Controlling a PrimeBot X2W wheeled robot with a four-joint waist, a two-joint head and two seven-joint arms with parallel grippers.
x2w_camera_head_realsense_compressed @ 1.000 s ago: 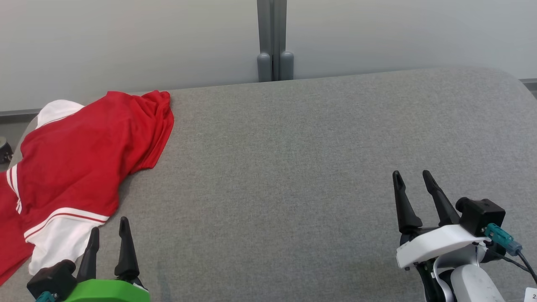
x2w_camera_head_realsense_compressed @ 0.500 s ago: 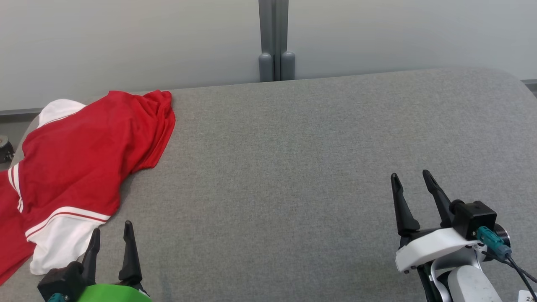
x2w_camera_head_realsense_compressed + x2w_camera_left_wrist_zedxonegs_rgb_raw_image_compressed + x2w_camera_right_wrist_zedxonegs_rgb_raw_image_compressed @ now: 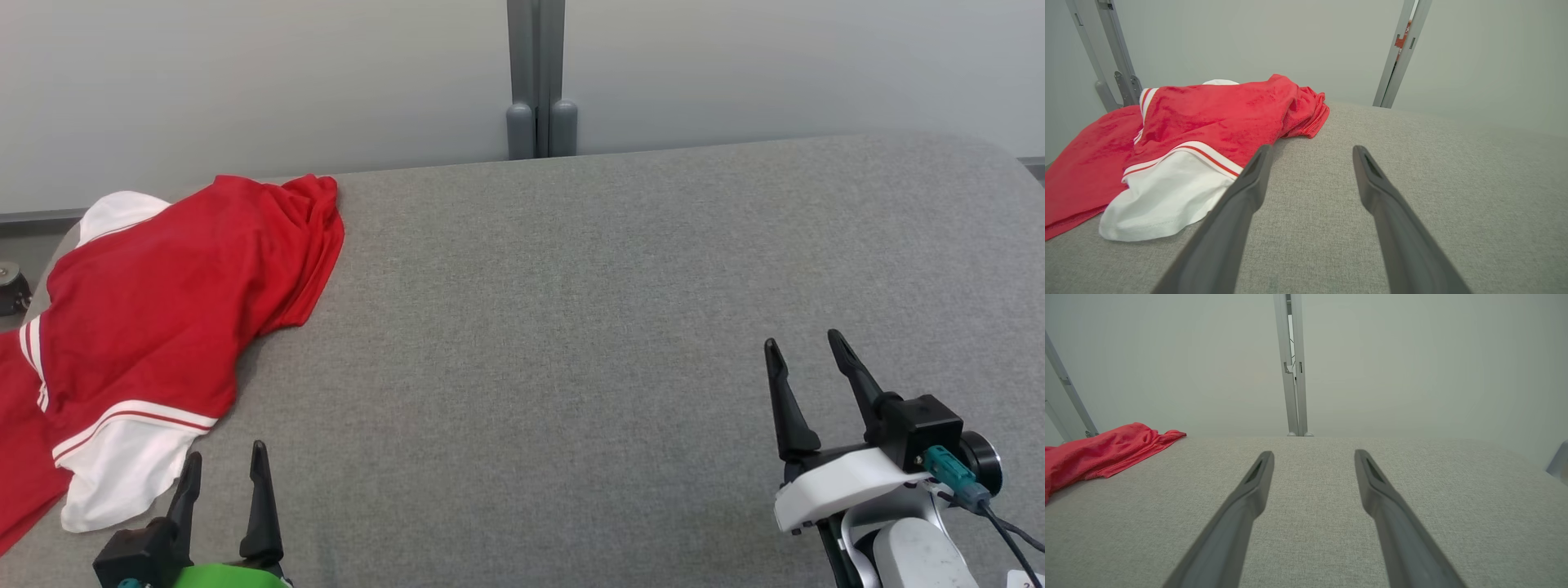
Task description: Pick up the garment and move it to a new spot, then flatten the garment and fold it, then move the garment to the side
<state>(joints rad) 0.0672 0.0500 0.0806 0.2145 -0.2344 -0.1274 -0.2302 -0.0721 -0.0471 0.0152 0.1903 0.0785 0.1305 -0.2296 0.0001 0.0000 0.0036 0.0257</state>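
Garment (image 3: 155, 302) is seen crumpled at the far left corner of the grey padded table (image 3: 571, 327), touched by neither gripper.

The garment is made up of red cloth with white panels and red-and-white striped trim; it is bunched into folds, and one red part is spread toward the table's left edge. The left gripper (image 3: 226, 452) is held near the table's front edge, just beside the white hem, with its fingers spread apart and nothing between them. The right gripper (image 3: 802, 339) is held well apart from the cloth, over bare table at the right, its fingers likewise parted and empty. A grey post (image 3: 536, 82) is seen behind the table's far edge, against a pale wall.
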